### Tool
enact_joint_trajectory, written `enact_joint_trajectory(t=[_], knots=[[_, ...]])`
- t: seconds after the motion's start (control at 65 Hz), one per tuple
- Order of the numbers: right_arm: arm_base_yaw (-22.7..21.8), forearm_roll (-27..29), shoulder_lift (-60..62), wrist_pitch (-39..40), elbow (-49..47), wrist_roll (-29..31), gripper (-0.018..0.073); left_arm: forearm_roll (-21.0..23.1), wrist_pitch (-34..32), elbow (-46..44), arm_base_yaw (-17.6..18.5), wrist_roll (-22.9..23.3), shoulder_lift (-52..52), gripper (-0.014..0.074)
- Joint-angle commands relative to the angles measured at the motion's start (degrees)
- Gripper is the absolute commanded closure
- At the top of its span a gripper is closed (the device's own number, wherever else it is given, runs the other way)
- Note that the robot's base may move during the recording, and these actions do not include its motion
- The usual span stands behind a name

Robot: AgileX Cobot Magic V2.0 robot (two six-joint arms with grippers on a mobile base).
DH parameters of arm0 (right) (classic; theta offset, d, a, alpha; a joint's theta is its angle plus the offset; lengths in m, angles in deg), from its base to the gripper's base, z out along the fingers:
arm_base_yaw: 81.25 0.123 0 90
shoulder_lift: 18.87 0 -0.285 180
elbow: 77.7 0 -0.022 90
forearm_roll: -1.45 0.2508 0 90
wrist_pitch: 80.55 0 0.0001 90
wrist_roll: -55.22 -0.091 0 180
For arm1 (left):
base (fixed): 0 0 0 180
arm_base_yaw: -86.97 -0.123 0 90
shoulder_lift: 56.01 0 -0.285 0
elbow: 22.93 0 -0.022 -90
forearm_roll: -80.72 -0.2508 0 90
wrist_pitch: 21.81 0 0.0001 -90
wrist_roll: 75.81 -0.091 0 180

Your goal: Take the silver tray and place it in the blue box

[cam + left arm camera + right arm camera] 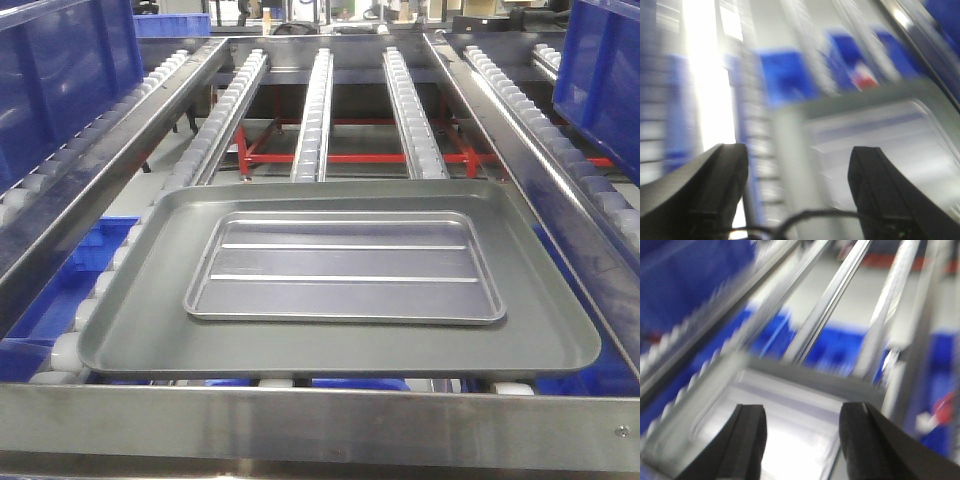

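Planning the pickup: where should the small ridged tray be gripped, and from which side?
Probably its raised rim at the short ends, from left and right. The silver tray lies flat inside the larger tray, so only the rim offers an edge.

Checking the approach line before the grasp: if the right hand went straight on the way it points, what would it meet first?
Probably the silver tray, lying inside the larger grey tray; it fills the gap between the fingers of the open right hand. The view is blurred, so depth is uncertain.
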Motion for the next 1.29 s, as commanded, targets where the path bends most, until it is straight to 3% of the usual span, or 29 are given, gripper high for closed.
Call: enact_joint_trajectory(t=[0.0,0.077,0.169,0.323,0.477,0.569,0.831,1.277], knots=[[2.0,0.0,-4.4,5.5,-2.4,0.1,0.0112,2.0,-5.3,-3.7,5.3,-0.1,4.6,0.0239],[2.7,0.0,-8.7,3.0,-4.0,0.1,0.0112,4.8,-3.2,-6.6,8.0,-0.1,9.3,0.0239],[2.6,0.0,-13.6,-2.6,-7.3,0.1,0.0112,6.9,2.3,-10.5,8.1,0.1,14.8,0.0239],[1.0,0.0,-21.5,-14.3,-15.0,-1.2,0.0113,6.7,11.0,-17.5,5.2,1.4,23.3,0.0239],[-4.3,0.0,-29.5,-25.0,-22.3,-12.1,0.0113,5.0,14.5,-23.9,3.1,7.5,30.7,0.0239],[-6.2,0.0,-33.5,-28.2,-25.5,-12.6,0.0113,2.0,16.9,-27.4,3.0,10.7,34.7,0.0239],[-5.4,0.0,-42.8,-28.8,-32.5,-13.4,0.0113,1.6,25.0,-37.1,3.1,14.6,45.8,0.0239],[-5.4,0.0,-54.1,-26.6,-35.8,-13.6,0.0114,2.1,21.9,-37.6,1.4,17.5,52.5,0.0239]])
